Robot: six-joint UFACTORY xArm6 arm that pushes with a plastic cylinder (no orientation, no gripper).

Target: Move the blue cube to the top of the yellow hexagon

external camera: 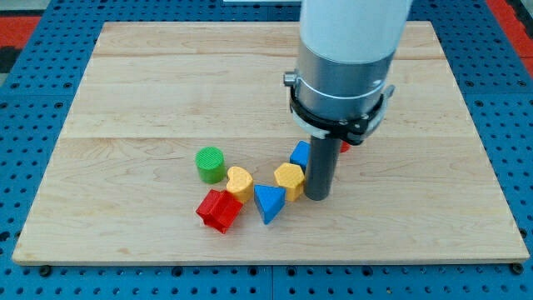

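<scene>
The blue cube (300, 154) sits near the board's middle, partly hidden behind my rod. The yellow hexagon (288, 178) lies just below and left of it, touching or nearly touching it. My tip (317, 197) rests on the board right beside the hexagon's right side and just below the cube. The arm's wide grey and white body hangs above and hides the board behind it.
A blue triangle (268, 202) lies below-left of the hexagon. A yellow heart (239, 182), a red star-like block (219, 210) and a green cylinder (211, 164) cluster to the left. A small red block (345, 146) peeks out right of the rod. The wooden board (125, 100) lies on a blue pegboard.
</scene>
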